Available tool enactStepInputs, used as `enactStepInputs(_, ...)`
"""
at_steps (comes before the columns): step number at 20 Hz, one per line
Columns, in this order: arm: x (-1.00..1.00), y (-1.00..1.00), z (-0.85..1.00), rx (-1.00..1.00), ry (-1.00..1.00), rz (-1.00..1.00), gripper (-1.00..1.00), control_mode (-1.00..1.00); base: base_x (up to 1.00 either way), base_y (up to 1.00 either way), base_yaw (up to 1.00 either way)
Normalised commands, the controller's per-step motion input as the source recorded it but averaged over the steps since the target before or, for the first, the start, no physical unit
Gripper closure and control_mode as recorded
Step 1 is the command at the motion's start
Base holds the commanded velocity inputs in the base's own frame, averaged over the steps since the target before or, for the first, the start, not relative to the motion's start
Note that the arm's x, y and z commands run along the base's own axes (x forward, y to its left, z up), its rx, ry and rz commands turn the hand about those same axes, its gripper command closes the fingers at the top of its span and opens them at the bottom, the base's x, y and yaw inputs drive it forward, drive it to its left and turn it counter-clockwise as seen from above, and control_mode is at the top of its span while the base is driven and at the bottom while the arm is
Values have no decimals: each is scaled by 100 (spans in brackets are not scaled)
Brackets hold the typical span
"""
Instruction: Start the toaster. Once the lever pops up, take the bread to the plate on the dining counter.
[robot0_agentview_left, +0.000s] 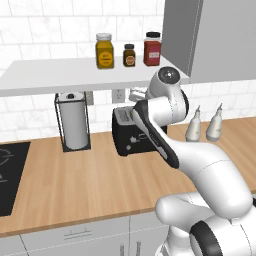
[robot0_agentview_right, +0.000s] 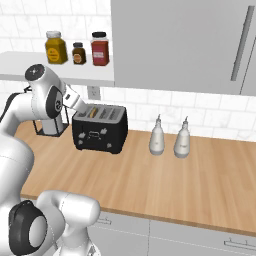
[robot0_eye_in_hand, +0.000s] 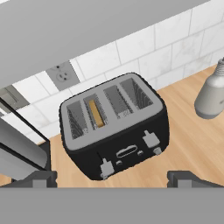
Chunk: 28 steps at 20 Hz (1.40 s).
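Wood-grain tabletop (robot0_agentview_right: 200, 175) is the biggest thing you see, running across the middle of both base views beneath white tile wall, with grey cabinet fronts along its lower edge. Above it, in the upper right of the right base view, you have a large grey wall cabinet (robot0_agentview_right: 180, 45), and a pale shelf (robot0_agentview_left: 75, 75) spans the upper left of the left base view. At the far left edge of that same view a black cooktop (robot0_agentview_left: 10, 175) is set into the wood.

Look to the centre of the left base view for the toaster (robot0_agentview_left: 131, 137): it stands on the tabletop against the wall, partly hidden behind the white arm. In the hand view it sits mid-frame, four slots up, with two levers and small knobs on its front. The bread (robot0_eye_in_hand: 96, 113) stands on edge in the second slot from the left in that view, its tan top showing just inside the slot.

Your pincer (robot0_eye_in_hand: 111, 180) is spread as wide as it goes and holds nothing; its two dark tips show at the bottom of the hand view, apart from the toaster's front.

Left of the toaster a paper towel roll (robot0_agentview_left: 73, 125) stands in a wire holder. To its right stand two pale bottles (robot0_agentview_right: 170, 137), side by side. On the shelf you have three jars (robot0_agentview_left: 129, 50): yellow, small brown, red
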Motion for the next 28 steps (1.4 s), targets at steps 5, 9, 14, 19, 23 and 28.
enactStepInputs(5,0,0,0,0,0,0,-100,-100,0,0,0)
enactStepInputs(9,0,0,0,0,0,0,-100,-100,0,0,0)
enactStepInputs(14,0,0,0,0,0,0,-100,-100,0,0,0)
enactStepInputs(19,0,0,0,0,0,0,-100,-100,0,0,0)
enactStepInputs(23,0,0,0,0,0,0,-100,-100,0,0,0)
enactStepInputs(28,0,0,0,0,0,0,-100,-100,0,0,0)
